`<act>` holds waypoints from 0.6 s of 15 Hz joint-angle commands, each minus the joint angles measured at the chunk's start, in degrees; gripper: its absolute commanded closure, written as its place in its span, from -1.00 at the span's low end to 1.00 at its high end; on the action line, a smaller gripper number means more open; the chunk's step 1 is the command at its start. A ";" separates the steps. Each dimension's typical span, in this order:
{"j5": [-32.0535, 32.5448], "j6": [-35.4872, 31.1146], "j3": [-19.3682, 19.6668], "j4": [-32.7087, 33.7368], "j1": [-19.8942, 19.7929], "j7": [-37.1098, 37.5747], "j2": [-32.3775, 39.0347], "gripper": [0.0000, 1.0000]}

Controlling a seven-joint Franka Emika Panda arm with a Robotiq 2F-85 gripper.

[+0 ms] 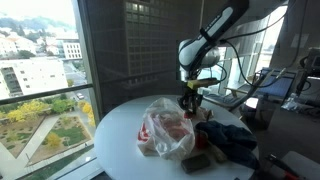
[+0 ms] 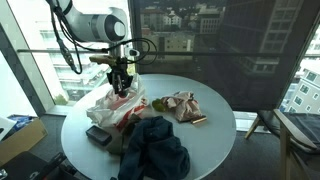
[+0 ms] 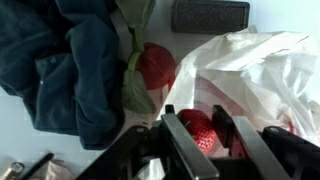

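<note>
My gripper (image 3: 195,115) is shut on a red strawberry (image 3: 197,128), which sits between the two dark fingers in the wrist view. Below it lies a crumpled white plastic bag (image 3: 255,65) with red showing through. In both exterior views the gripper (image 1: 190,100) (image 2: 122,86) hangs just above the bag (image 1: 165,132) (image 2: 112,110) on the round white table (image 1: 115,135) (image 2: 215,135). A second red fruit with a green leaf (image 3: 150,68) lies on the table beside the bag.
A bundled dark blue cloth (image 3: 60,60) (image 1: 228,142) (image 2: 155,150) lies next to the bag. A dark grey rectangular block (image 3: 210,14) (image 2: 98,135) rests near the table edge. A crumpled brownish wrapper (image 2: 182,105) sits mid-table. Large windows stand close behind.
</note>
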State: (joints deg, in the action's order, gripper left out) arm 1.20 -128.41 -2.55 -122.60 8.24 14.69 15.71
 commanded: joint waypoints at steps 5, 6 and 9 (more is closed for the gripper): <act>2.39 -1.13 6.94 -0.23 -5.92 6.10 -0.02 0.60; 2.37 -1.20 7.58 1.19 -6.77 5.38 1.31 0.59; 2.64 -1.03 8.89 5.64 -8.56 4.10 5.65 0.59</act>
State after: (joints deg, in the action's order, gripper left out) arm 3.35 -129.55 5.70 -122.27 0.74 18.93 16.79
